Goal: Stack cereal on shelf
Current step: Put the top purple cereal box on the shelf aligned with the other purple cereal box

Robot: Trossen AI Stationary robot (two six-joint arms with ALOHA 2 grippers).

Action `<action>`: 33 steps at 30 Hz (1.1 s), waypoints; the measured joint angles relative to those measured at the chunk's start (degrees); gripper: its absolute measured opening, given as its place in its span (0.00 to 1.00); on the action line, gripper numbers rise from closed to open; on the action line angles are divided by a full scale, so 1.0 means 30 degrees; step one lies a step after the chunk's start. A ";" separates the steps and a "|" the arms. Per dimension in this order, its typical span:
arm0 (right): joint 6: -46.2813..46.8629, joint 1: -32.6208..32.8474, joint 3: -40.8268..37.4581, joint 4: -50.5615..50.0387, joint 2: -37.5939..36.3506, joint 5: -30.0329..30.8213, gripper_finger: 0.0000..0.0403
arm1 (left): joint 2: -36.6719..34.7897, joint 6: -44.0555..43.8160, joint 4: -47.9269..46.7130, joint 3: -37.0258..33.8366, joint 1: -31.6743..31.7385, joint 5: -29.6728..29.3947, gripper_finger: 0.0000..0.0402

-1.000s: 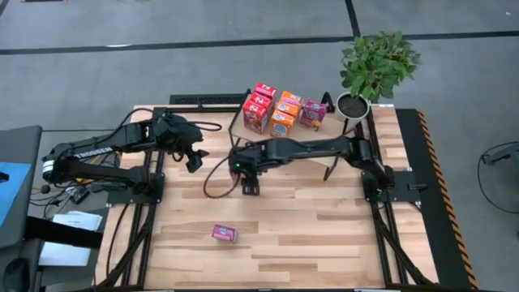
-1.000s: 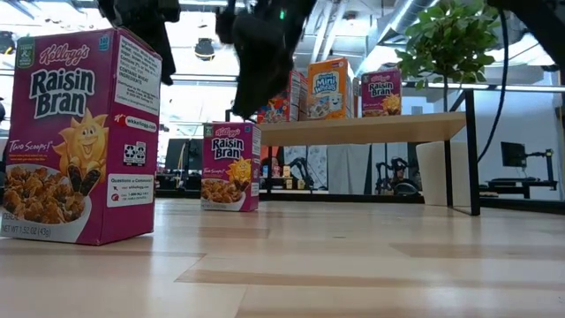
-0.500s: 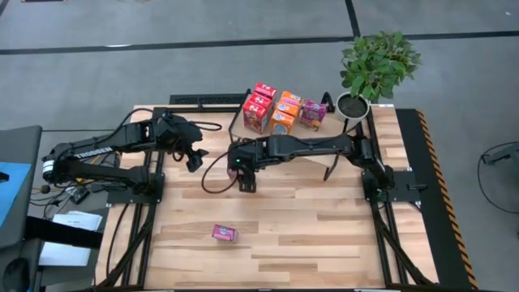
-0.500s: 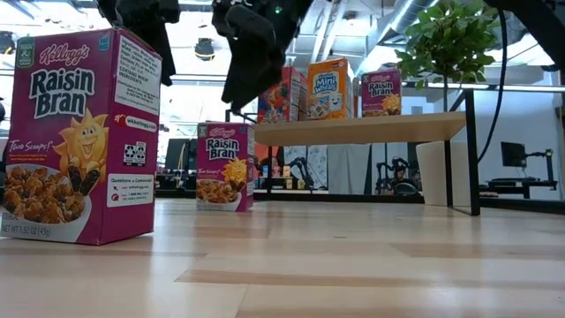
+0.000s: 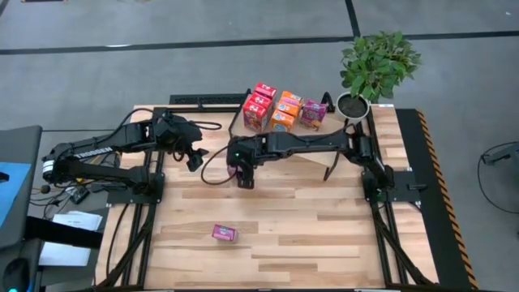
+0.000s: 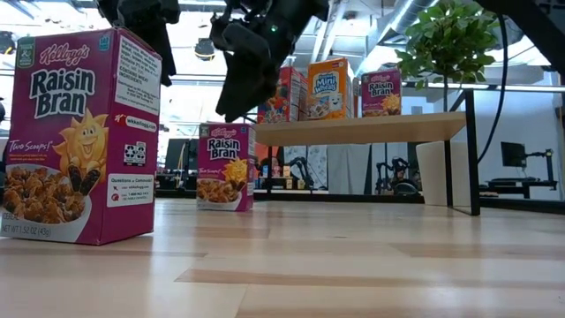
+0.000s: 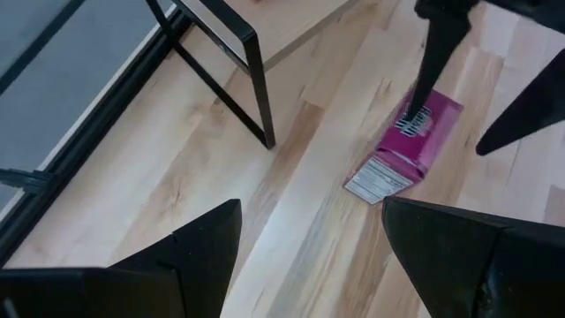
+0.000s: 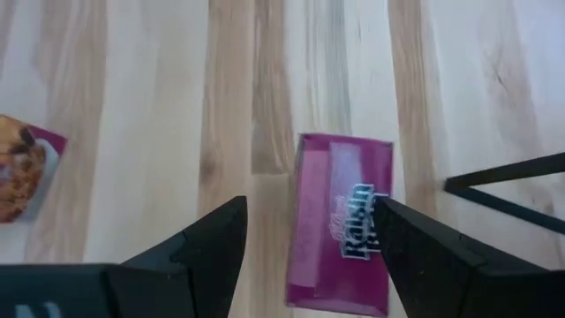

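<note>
**Centre the open jaws over the purple box before dropping**

On the pale wood table (image 5: 324, 235), the right gripper (image 8: 305, 231) hovers spread above an upright Raisin Bran box (image 8: 342, 221) just beside the shelf (image 6: 371, 129) leg. It should descend squarely, straddling the narrow sides, then close. The left gripper (image 7: 309, 231), also spread, waits nearby. 1 more box (image 5: 225, 234) stands well apart.

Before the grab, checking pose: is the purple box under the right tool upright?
Upright: the box stands on its base, top flap facing the right tool.
</note>
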 joint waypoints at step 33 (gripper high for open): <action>-0.0008 -0.0619 -0.0183 0.0635 -0.0006 -0.0289 0.68 | 0.0000 0.0079 0.0015 0.0000 -0.0003 0.0000 0.66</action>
